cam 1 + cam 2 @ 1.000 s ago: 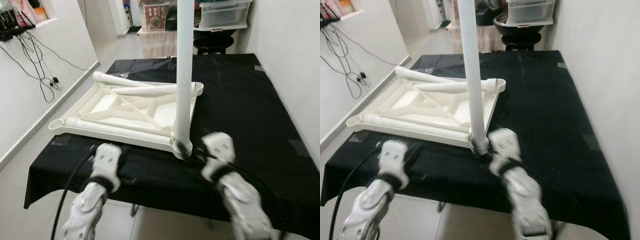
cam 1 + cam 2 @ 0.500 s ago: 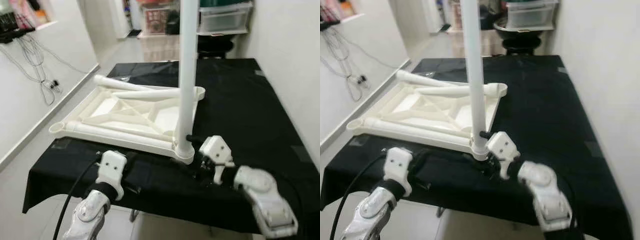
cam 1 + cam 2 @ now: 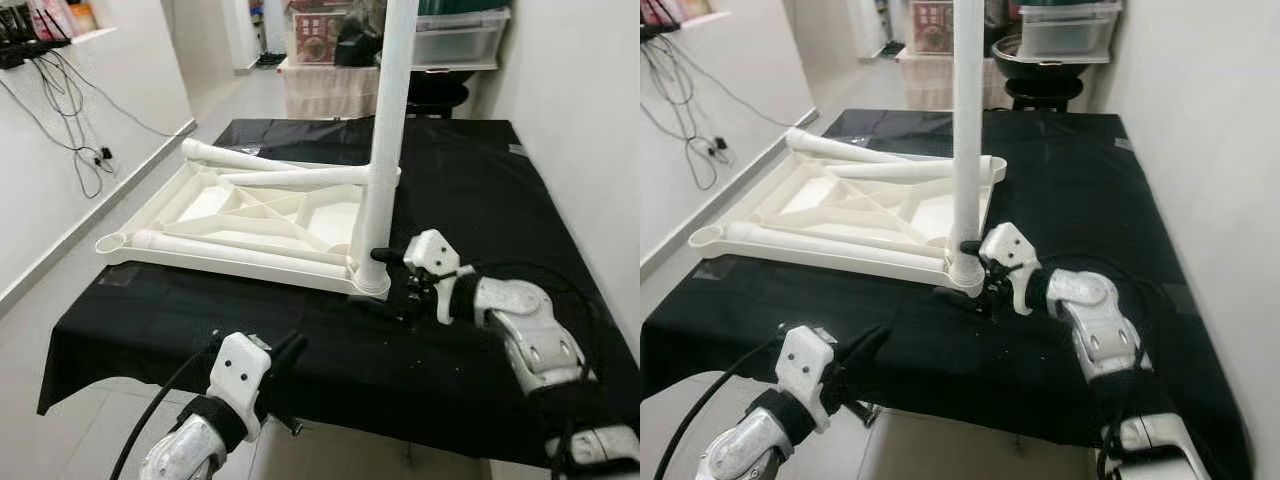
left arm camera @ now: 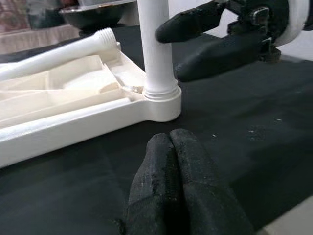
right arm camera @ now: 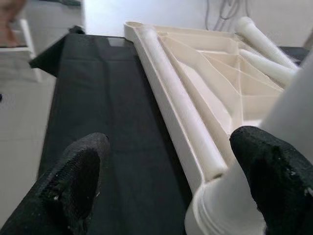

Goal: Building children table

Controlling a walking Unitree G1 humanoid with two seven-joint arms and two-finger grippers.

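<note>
My right end effector apart around upright leg base | left end effector together, near | close squarely, keep leg vertical in tabletop socket

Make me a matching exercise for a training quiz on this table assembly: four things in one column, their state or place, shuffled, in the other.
Column 1
1. upright leg
2. loose legs
3. left hand
4. right hand

Column 2
A. fingers shut, near the table's front edge
B. fingers open, at the base of the standing leg
C. standing in the tabletop's near corner socket
D. lying flat in the upturned tabletop

Pairs: 1-C, 2-D, 3-A, 4-B
</note>
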